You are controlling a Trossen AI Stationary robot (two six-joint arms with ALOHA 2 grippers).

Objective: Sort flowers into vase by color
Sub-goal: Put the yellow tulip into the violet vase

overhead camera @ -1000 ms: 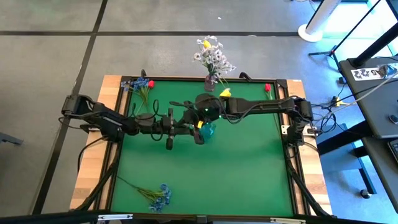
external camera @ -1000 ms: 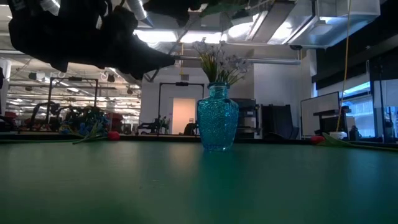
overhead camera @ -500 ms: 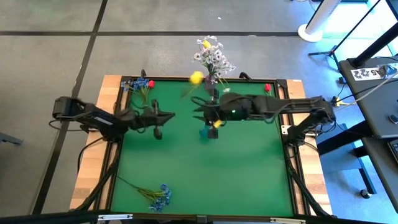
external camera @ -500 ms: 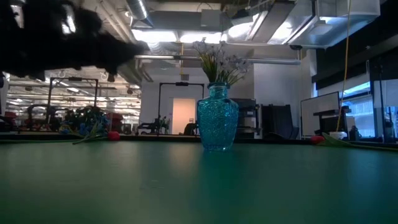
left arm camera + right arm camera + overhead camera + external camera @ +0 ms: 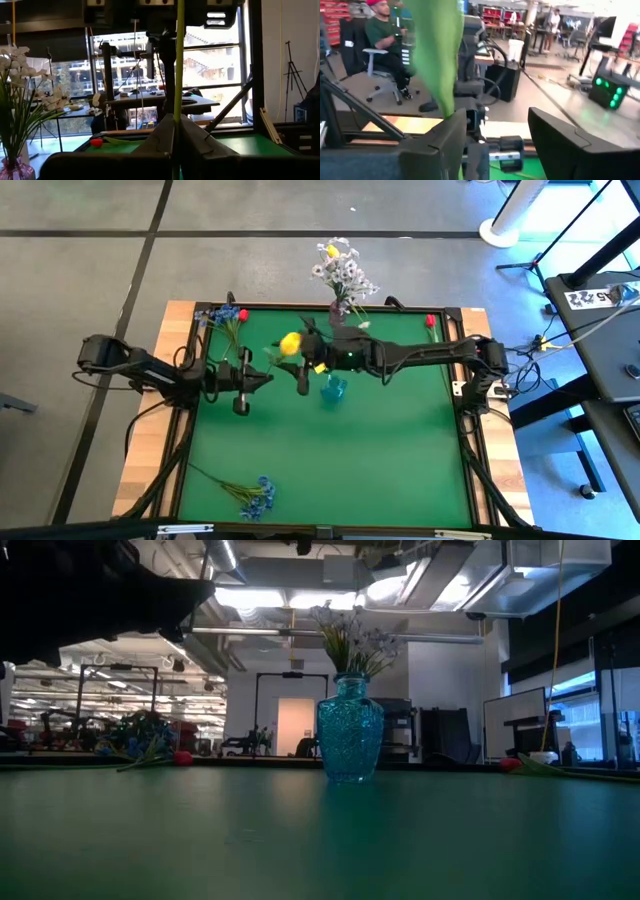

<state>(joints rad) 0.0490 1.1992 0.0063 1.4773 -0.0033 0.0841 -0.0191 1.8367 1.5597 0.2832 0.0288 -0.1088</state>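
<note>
In the high view my left gripper (image 5: 264,374) is shut on a yellow-budded flower (image 5: 290,343), left of the teal glass vase (image 5: 333,390), which stands on its base mid-table. My right gripper (image 5: 303,370) is open just beyond the bud. In the right wrist view a green leaf (image 5: 440,55) hangs by one finger of this gripper (image 5: 497,130); whether they touch, I cannot tell. A purple vase (image 5: 340,308) at the far edge holds white sprays and a yellow bud. Blue blooms (image 5: 225,314), a red bud (image 5: 243,314), another red bud (image 5: 430,320) and more blue blooms (image 5: 256,496) lie flat. My left gripper (image 5: 176,125) pinches the yellow flower's thin green stem (image 5: 179,100) between its two shut fingers. The fingers lie across the stem, coming level from the table's left side. The flower is lifted clear of the table, and its stem runs on past the fingers toward the right gripper.
In the low view the teal vase (image 5: 350,730) stands mid-table with the white sprays (image 5: 352,635) behind it. The green mat's (image 5: 330,470) near half carries only the blue blooms at its left corner. A seated person (image 5: 385,40) shows beyond the table.
My left gripper has drawn back from left of the teal vase toward the table's left edge. The yellow bud has swung from beside the far vase over to the left of the teal vase. My right gripper has followed it toward the left.
</note>
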